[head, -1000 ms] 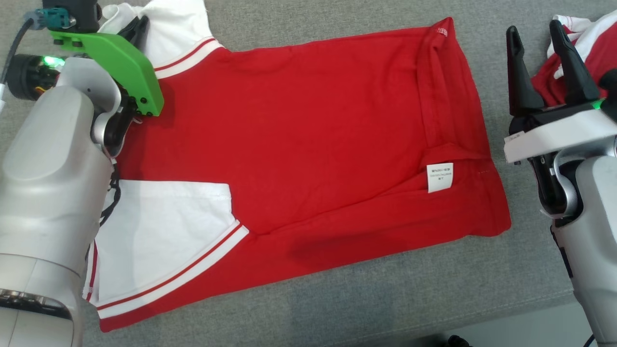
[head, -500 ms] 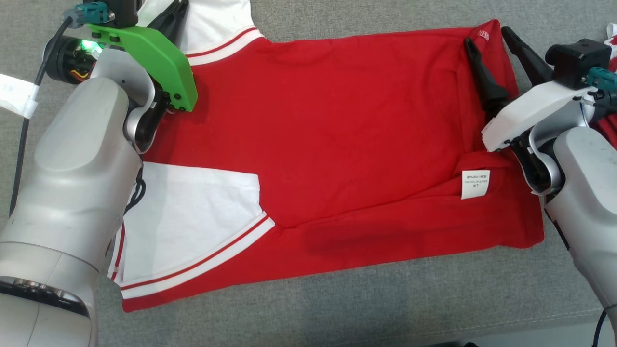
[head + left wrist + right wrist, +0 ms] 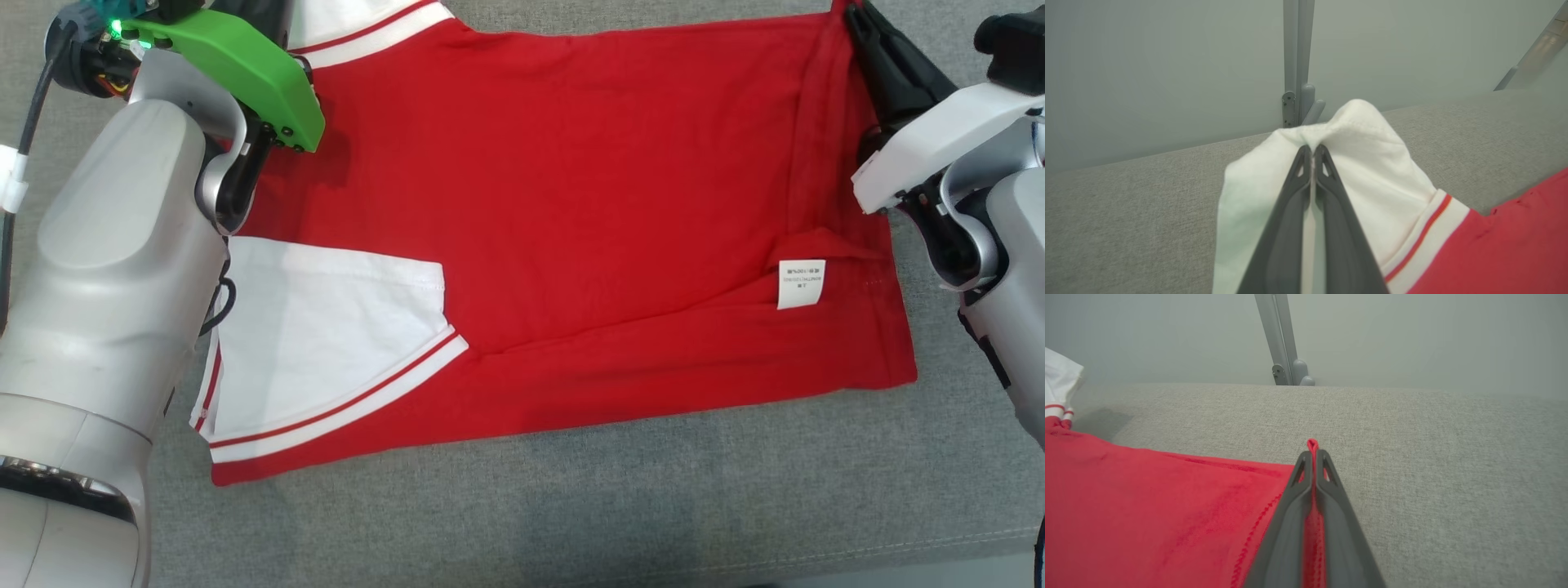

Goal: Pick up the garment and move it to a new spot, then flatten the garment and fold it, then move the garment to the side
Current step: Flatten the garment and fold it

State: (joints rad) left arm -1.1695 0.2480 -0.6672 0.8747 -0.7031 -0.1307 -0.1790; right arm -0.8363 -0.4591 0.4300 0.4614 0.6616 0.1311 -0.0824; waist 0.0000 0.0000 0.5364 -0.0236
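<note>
The right gripper (image 3: 1313,455) has closed onto the one-o'clock hem corner (image 3: 1312,442) of the garment (image 3: 571,204), with the left gripper (image 3: 1312,150) pinching the eleven-o'clock sleeve (image 3: 1367,139); the right's thin bite may slip when pulled.

Grey fabric surface (image 3: 571,523) is spreading wide under flat, even light; pale wall (image 3: 1167,61) is rising behind, grey post (image 3: 1294,49) standing against it.
</note>
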